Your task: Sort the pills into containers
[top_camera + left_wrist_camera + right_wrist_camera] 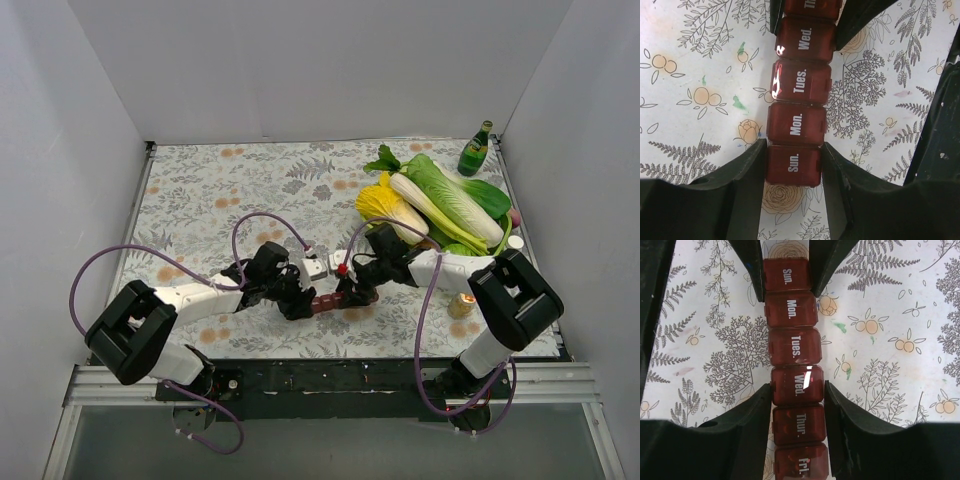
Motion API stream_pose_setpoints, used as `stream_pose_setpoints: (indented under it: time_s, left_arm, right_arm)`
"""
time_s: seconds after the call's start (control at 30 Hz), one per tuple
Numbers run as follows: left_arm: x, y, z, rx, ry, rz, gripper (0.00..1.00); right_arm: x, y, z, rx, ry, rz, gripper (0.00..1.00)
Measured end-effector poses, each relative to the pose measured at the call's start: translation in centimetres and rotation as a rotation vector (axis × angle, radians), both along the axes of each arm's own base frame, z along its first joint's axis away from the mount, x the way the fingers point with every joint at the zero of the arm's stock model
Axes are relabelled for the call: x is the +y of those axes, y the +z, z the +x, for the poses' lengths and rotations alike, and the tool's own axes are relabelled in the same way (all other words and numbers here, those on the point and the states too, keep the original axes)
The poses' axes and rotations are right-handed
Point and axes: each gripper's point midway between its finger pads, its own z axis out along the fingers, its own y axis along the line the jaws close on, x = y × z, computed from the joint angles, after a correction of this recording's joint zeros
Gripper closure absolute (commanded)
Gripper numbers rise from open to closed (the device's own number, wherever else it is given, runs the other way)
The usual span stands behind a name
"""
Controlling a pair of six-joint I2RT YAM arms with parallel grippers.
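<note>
Item: containers (325,303), 1 dark-red day-labelled strip, lying flat on worktop (200,190) between arms. Likely handling light, rigid, slick. Left gripper (792,165) pinching Sun. cell; right gripper (798,390) pinching Wed. cell. Long sides offering best hold.

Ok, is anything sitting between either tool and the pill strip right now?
No, nothing visible. The left tool is closed directly on the Sun. box of the strip, and the right tool is closed on its Wed. box the same way. Only bare tablecloth lies alongside.
</note>
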Motion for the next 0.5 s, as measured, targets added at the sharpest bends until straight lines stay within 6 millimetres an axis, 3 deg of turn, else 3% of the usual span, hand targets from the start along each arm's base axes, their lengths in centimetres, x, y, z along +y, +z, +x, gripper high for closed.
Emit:
stream_pose_setpoints:
  time_s: [0.3,0.5]
  left_arm:
    - [-0.18,-0.06,0.26,-0.055,-0.025,0.013,0.95]
    - [0.01,-0.45,0.18,-0.077,-0.029,0.040,0.95]
  right_arm:
    - [-0.15,0.77,-0.05,0.140,-0.080,0.027,0.64]
    - [0.08,0.39,0.04,0.230,-0.117,0.023,0.53]
